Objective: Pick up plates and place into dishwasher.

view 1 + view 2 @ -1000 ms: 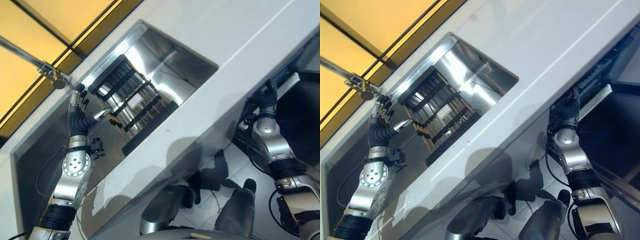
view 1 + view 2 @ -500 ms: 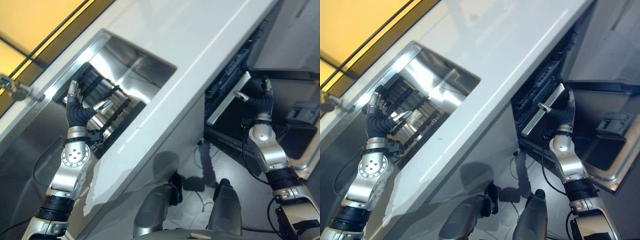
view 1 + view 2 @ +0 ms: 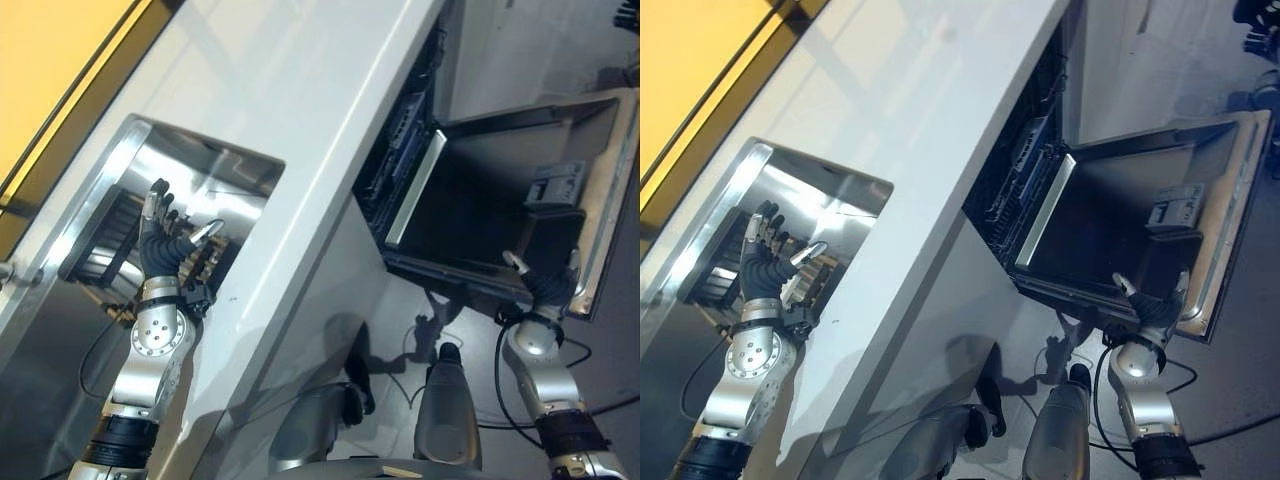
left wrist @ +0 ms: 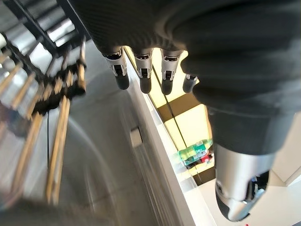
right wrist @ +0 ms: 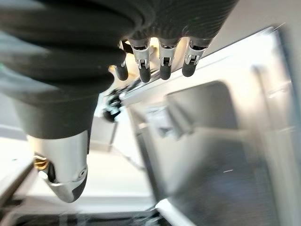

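Note:
My left hand [image 3: 160,248] is held up open over the steel sink [image 3: 232,172], fingers straight and empty, next to a dark slatted dish rack [image 3: 102,232] standing in the basin. In the left wrist view the fingers [image 4: 141,70] hang to the right of the rack's bars [image 4: 42,94]. I can make out no plate. The dishwasher [image 3: 398,150] under the counter is open, its door [image 3: 490,205] folded down flat. My right hand [image 3: 545,288] floats open and empty at the door's near edge; its fingers [image 5: 162,61] spread in front of the door's inner panel [image 5: 211,155].
A long white counter [image 3: 290,90] runs between the sink and the dishwasher. The lowered door juts out over the grey floor [image 3: 500,60]. A detergent compartment [image 3: 555,185] sits on the door's inner face.
The camera has swung right, so the whole picture has shifted and the open dishwasher door now shows in full. My right hand is still at the door's edge and sits lower. The left hand stays over the sink.

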